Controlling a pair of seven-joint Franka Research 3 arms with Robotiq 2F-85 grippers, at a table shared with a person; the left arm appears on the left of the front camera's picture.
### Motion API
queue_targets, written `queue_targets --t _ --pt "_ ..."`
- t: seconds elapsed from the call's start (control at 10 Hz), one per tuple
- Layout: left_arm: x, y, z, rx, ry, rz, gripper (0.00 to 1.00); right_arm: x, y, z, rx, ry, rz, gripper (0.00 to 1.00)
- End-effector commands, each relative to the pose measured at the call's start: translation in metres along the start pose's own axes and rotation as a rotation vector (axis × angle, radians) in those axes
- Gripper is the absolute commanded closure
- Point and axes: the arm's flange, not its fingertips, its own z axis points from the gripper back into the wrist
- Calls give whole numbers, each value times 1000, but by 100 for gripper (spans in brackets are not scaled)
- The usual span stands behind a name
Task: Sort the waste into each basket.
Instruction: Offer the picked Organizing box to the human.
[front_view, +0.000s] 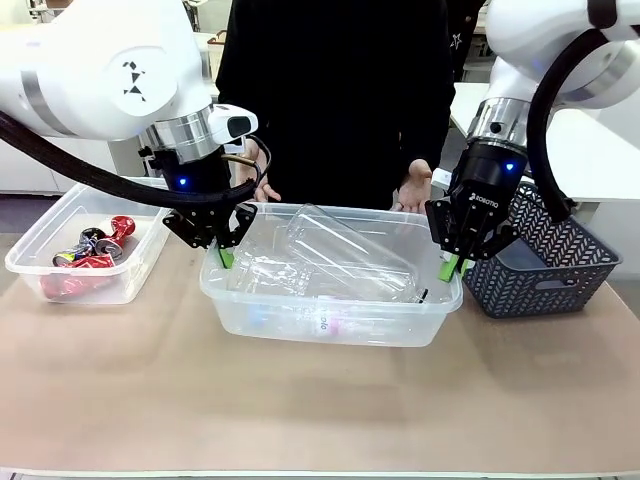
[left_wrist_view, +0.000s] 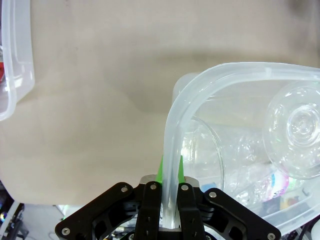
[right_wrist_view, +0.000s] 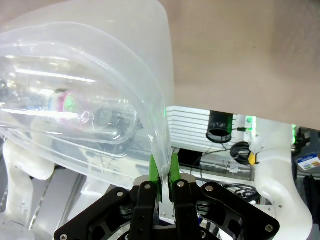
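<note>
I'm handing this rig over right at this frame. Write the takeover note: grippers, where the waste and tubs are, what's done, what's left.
Left gripper: shut on the left rim of the middle tub; the left wrist view shows the pads pinching the rim.
Right gripper: shut on the same tub's right rim.
Clear bottles lie in the middle tub. Crushed red cans lie in the left tub. The dark blue basket sits at far right.
Done: no waste shows loose on the table.
Left: probably moving or setting down the tub both arms hold.
</note>
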Motion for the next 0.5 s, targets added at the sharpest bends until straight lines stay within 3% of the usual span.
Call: queue_targets --t 0.0,0.4 --pt "38 2 5 23 -28 30 96 22 24 27 -109 -63 -51 91" --pt "123 23 6 31 -72 100 96 103 53 67 -114 0 -6 91"
